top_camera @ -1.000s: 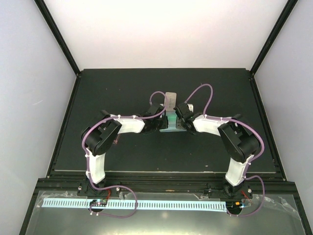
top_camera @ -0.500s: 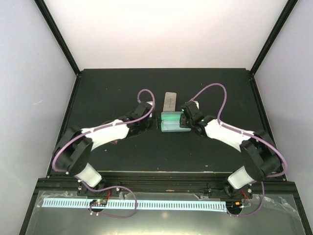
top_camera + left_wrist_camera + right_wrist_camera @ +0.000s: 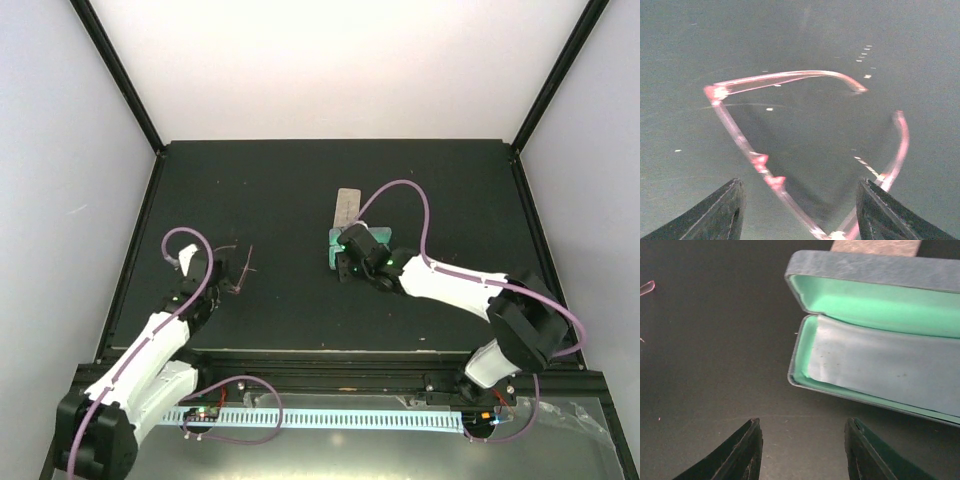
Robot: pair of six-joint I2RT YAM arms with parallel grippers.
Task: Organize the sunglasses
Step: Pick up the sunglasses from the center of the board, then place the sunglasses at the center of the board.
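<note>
L gripper (image 3: 799, 184), near-left of table (image 3: 300, 170): fingers spread, nothing pinched. It hangs right over the glasses (image 3: 760, 161). The front bar runs slantwise down btwn the two fingers, well below both; neither touches. Glasses lie flat on the table, well apart from the case, w/ both temples swung out, not folded.

Handling, my guess:
- V. light, thin pink wire, springy rather than stiff. Will flex or twist if squeezed hard.
- Hinges + nose pads are prob the weak pts.
- Lenses look clear, so likely to scratch or smudge. Keep pads off them.
- Wire is narrow and sits low on the table, so it could slip out of a pinch or skid away.
- Best hold: across the front bar at the bridge by the nose pads, or at the corner where temple meets front. Light pinch only.
- Avoid temple tips: too bendy, and the whole thing would swing.
- Temples prob need folding before it fits a case.

R gripper (image 3: 803, 426), mid-table, a bit farther: fingers apart, empty, aimed at the near rim of the case (image 3: 865, 267). Case is open, blue-grey outside, green lining, w/ a pale cloth (image 3: 880, 365) lying in the lower half. No glasses in it.

Just behind it sits a beige case (image 3: 347, 205); can't tell if the two touch.

Only one pair shows in these views.
</note>
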